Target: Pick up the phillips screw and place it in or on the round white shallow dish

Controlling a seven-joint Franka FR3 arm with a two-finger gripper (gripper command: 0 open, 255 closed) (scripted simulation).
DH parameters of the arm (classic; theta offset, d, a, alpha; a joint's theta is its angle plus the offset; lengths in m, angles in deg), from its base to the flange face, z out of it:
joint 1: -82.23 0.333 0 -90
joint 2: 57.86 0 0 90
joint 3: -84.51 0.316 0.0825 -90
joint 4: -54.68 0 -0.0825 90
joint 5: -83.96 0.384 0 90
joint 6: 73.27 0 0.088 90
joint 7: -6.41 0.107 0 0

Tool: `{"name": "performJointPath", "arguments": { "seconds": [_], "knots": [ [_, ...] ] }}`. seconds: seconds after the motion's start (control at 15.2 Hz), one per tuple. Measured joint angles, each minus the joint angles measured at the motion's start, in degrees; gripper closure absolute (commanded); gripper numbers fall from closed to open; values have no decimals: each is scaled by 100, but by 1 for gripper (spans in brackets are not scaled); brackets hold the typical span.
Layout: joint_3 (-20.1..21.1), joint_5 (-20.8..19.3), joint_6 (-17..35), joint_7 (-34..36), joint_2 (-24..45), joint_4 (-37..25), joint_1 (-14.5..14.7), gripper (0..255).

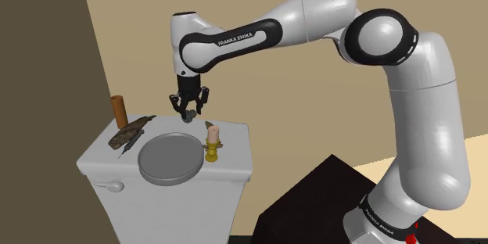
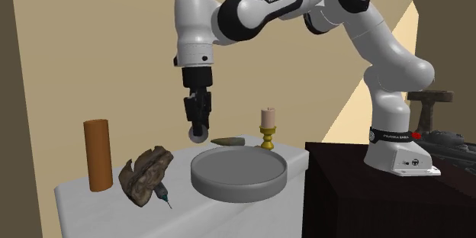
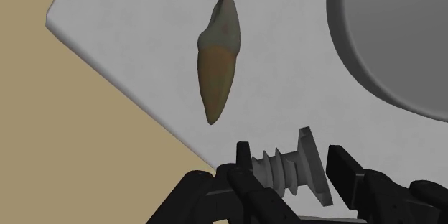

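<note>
Screw (image 3: 283,172) pinched end to end: slip risk on the way to dish

Gripper (image 3: 293,174) narrow, shut on the screw lengthwise: tip against one finger, head against the other, axis a bit tilted. Screw hangs just above the white top (image 1: 235,134), off the surface as far as the second exterior view shows. Dish (image 2: 229,187), drawn grey, sits at 5 o'clock from the gripper in that view and 7 o'clock in the shoulder view, near but apart.

Risks, as judged:
- Contact at the pointed tip looks tiny, so a jerk or quick wrist turn could pivot the screw out. It would drop on the top and might roll to the edge.
- A low carry could clip the dish rim.
- Candle (image 2: 267,118) stands at 3 o'clock from the gripper, just by the dish's far rim. A wide swing could knock it.
- Brown-green cone (image 3: 219,57) lies between gripper and candle, so the same hazard applies.
- A release from height may bounce the screw out of the shallow dish.
</note>
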Motion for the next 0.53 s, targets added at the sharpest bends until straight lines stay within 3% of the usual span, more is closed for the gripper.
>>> {"name": "performJointPath", "arguments": {
  "seconds": [0.13, 0.26, 0.4, 0.46, 0.53],
  "knots": [
    [-14, 15, -299, -19, 54, -197, 9, 255],
    [-85, 8, -101, -257, 106, -215, -132, 255],
    [-10, 406, -1105, -281, -69, -352, 115, 255],
    [-44, 314, -1273, -172, -210, -304, 118, 255],
    [-49, 228, -1027, -52, -238, -397, 178, 255]
  ]
}}
